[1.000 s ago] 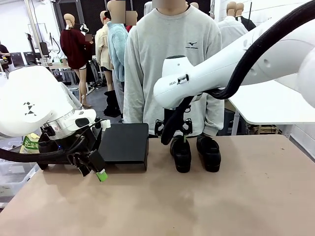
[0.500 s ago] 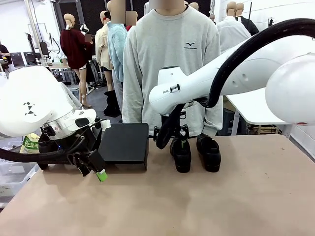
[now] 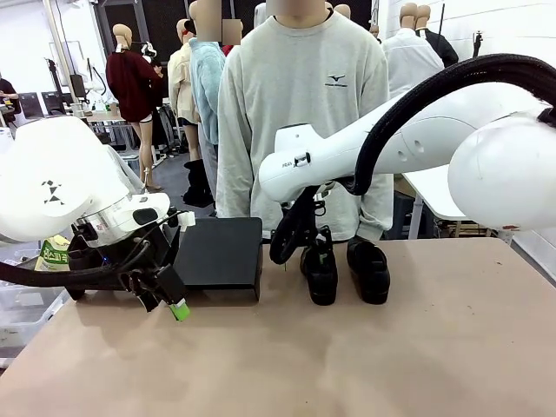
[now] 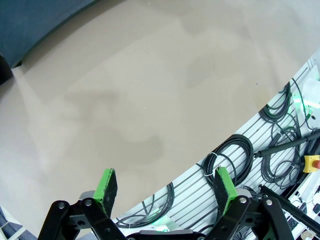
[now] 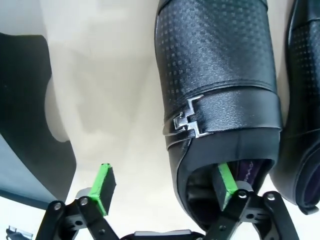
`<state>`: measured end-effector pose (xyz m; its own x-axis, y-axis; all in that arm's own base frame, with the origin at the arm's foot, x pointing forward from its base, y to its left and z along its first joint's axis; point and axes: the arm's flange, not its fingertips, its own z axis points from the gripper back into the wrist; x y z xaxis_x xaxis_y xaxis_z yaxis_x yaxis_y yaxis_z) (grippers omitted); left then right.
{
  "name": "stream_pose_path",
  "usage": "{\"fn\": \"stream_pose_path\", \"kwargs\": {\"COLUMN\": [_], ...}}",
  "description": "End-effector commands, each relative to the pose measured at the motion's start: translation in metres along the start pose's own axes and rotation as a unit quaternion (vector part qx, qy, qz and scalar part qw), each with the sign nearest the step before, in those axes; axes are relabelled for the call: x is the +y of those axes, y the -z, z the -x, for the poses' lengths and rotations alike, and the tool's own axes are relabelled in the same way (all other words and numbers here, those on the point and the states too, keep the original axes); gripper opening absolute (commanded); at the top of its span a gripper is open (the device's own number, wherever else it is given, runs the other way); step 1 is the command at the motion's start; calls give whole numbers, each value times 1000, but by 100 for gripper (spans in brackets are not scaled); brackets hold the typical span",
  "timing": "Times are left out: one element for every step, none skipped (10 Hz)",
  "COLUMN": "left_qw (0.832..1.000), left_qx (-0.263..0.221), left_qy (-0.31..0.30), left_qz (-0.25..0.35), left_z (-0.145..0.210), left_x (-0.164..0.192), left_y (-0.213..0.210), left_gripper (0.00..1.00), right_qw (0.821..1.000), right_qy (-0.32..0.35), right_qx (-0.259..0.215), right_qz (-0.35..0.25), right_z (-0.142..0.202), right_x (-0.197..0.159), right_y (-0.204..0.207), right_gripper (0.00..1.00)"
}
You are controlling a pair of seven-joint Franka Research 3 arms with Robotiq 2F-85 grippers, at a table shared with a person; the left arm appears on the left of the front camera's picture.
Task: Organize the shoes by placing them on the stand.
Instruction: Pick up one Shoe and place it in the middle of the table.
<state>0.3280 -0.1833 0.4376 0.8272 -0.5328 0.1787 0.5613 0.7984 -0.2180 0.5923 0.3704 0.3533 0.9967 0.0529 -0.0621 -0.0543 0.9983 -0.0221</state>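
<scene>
Right pincer [image 5: 164,180] apart, straddling one wall of the black perforated strap shoe [image 5: 215,65], which sits on the tan surface [image 3: 347,365] beside the low black flat stand [image 3: 219,252]. Risk: a grip on one thin wall could let the shoe swing or slip on lift. Left pincer [image 4: 165,187] apart, empty.

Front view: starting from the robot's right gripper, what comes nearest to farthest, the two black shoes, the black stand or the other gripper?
1. Left-hand shoe: the right gripper is at its opening, one finger inside.
2. Other shoe, to the right, and stand, to the left: too close to call.
3. Left gripper: far left, past the stand's front corner.
</scene>
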Motion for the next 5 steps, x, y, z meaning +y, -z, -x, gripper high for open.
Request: {"fn": "stream_pose_path", "kwargs": {"left_qw": [1000, 1000, 1000, 1000, 1000], "left_qx": [-6, -6, -6, -6, -6], "left_qy": [0, 0, 0, 0, 0], "left_qz": [7, 7, 7, 7, 7], "left_z": [-1, -1, -1, -1, -1], "left_x": [1, 1, 1, 1, 1], "left_y": [1, 1, 1, 1, 1], "left_gripper": [100, 100, 100, 100, 100], "right_qw": [1000, 1000, 1000, 1000, 1000], "right_qy": [4, 5, 10, 13, 15], "right_qx": [3, 4, 8, 11, 13], "right_qz": [-2, -3, -5, -5, -2], "right_z": [-4, -5, -4, -4, -4], "right_x": [4, 4, 4, 4, 4], "right_y": [-3, -2, -1, -1, -1], "right_gripper": [72, 55, 38, 21, 3]}}
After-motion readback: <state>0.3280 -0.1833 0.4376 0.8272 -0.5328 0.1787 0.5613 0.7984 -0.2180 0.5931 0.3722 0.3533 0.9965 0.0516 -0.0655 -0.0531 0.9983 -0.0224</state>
